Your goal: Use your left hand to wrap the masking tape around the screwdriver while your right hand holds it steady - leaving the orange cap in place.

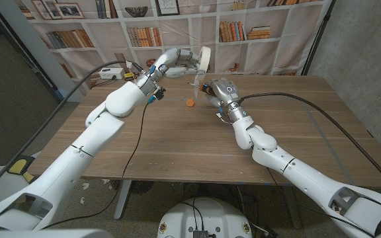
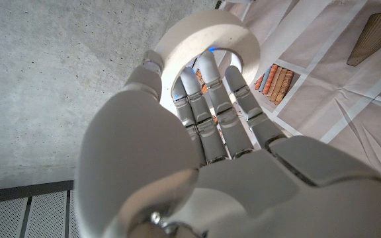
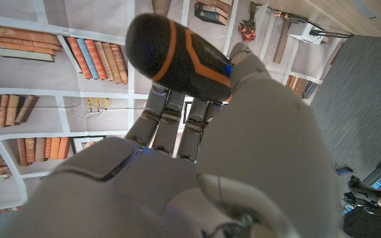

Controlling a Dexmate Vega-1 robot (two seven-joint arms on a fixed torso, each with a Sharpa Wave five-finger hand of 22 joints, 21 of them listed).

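Note:
My left hand (image 1: 177, 61) is raised over the far middle of the table and holds the pale masking tape roll (image 1: 204, 58). In the left wrist view my fingers (image 2: 211, 99) reach through the tape roll (image 2: 207, 30). Just right of it, my right hand (image 1: 221, 91) grips the screwdriver, whose black and orange handle (image 3: 177, 58) sits between its fingers (image 3: 167, 112). A thin strip (image 1: 197, 80) runs from the roll down toward the right hand. A small orange cap (image 1: 190, 102) lies on the table (image 1: 177, 145) below and between the two hands.
A black cable (image 1: 137, 135) hangs from my left arm across the table's left half. A white box (image 1: 111, 73) sits at the far left corner. A printed bookshelf backdrop (image 1: 243, 30) stands behind the far edge.

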